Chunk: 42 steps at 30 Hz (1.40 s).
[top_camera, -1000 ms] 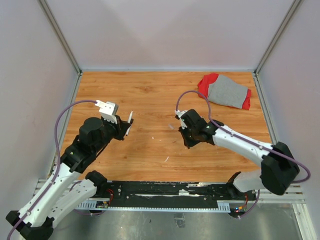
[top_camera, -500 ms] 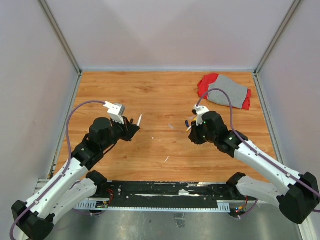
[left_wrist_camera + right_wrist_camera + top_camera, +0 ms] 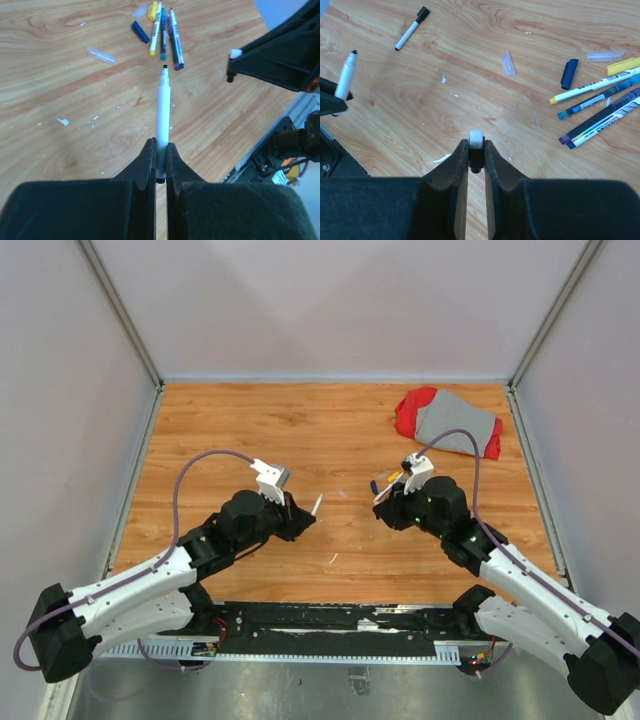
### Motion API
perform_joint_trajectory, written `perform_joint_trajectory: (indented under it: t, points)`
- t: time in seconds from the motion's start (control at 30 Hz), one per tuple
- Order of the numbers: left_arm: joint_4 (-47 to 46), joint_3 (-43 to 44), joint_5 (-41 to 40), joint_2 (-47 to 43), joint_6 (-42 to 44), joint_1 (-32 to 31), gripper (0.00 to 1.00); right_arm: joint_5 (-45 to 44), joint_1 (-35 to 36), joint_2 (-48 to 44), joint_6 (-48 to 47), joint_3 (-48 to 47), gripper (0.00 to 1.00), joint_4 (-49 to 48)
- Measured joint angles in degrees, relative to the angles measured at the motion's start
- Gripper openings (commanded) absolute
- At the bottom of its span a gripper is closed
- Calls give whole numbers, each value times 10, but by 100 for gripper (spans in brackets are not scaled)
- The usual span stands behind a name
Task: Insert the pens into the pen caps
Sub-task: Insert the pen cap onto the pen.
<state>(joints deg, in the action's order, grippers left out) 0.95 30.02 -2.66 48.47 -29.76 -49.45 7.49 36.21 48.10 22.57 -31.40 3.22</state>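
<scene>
Left tool (image 3: 160, 144) and right tool (image 3: 476, 146) both clamped.

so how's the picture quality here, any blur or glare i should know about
Top external: even soft light, no glare, pens small but visible. Left wrist: held pen and table crisp, left gripper dark and soft up close. Right wrist: table sharp, right gripper blurred near the lens, cap a little soft.

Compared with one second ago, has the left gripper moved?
Yes. The left gripper moved rightward, closer to the red-and-grey cloth, which stayed put.
</scene>
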Motion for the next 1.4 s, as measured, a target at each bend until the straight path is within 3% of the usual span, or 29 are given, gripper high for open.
perform_joint_trajectory:
  t: [0.27,0.53,0.83,1.4]
  points:
    - [-27,-16,-71,14,-2,2,0,0,-7,-6,59,11,1,-34]
    - [-47,-75,-76,-95,1,86,0,37,-42,-6,144,44,1,-99]
    - [-35,-75,-77,-100,14,89,0,83,-45,12,160,44,1,-147]
    - [-76,-75,42,-66,43,86,0,101,-45,-11,178,52,0,-250]
